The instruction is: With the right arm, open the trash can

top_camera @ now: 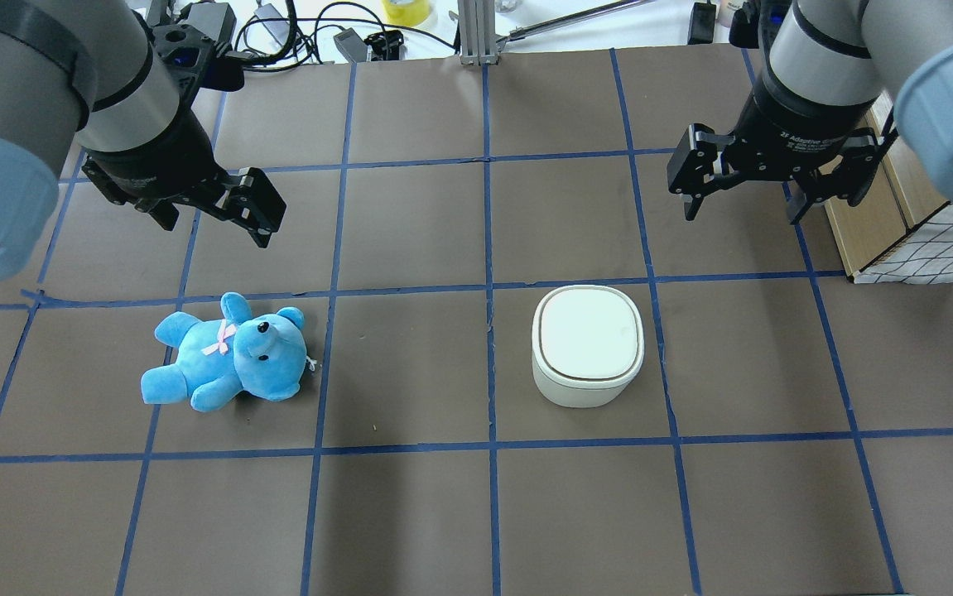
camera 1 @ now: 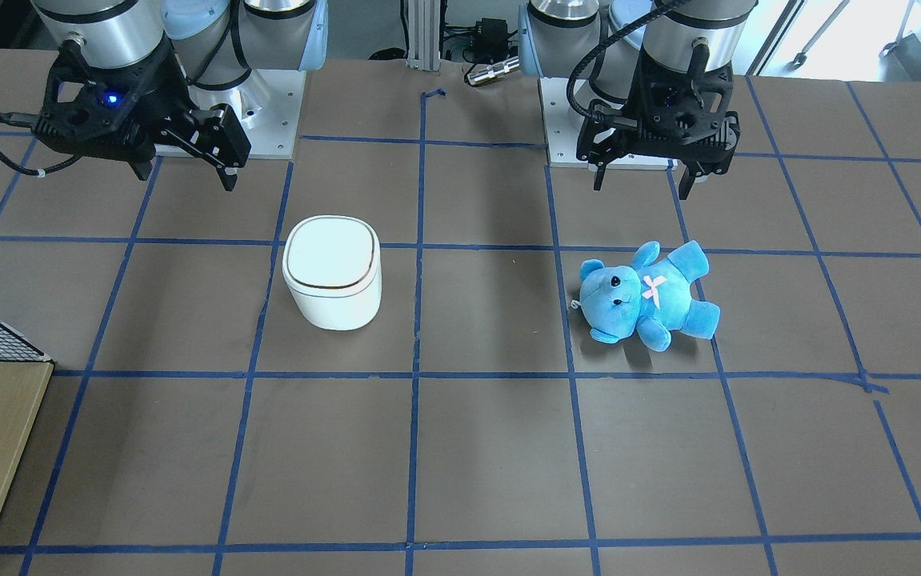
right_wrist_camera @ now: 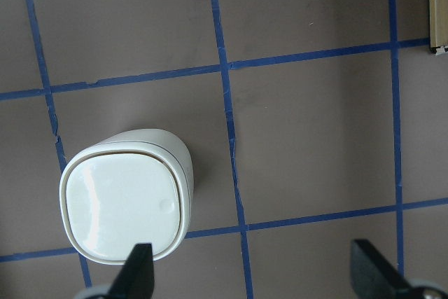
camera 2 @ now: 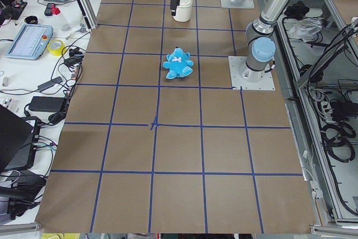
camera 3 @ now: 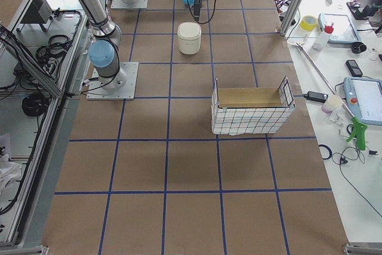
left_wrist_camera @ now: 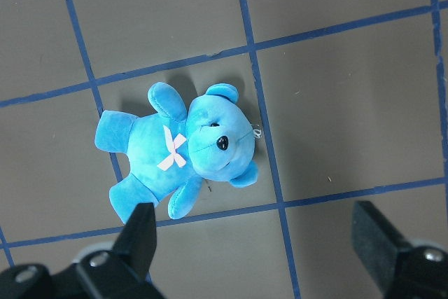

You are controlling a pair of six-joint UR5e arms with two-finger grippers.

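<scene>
The trash can [camera 1: 332, 272] is a small white rounded-square bin with its lid shut, standing upright on the brown table; it also shows in the overhead view [top_camera: 588, 343] and the right wrist view [right_wrist_camera: 126, 204]. My right gripper [top_camera: 742, 215], with a blue light [camera 1: 112, 99], hangs open and empty above the table, behind the can and off to its side, apart from it. In the right wrist view the can lies up and left of the gap between its fingers [right_wrist_camera: 140, 271]. My left gripper [top_camera: 218, 232] is open and empty above a blue teddy bear [top_camera: 228, 352].
The blue teddy bear [camera 1: 644, 296] lies on its back on the robot's left half. A wire basket with a cardboard liner [top_camera: 923, 248] stands at the table's right edge, close to the right arm. Cables and tools lie beyond the far edge.
</scene>
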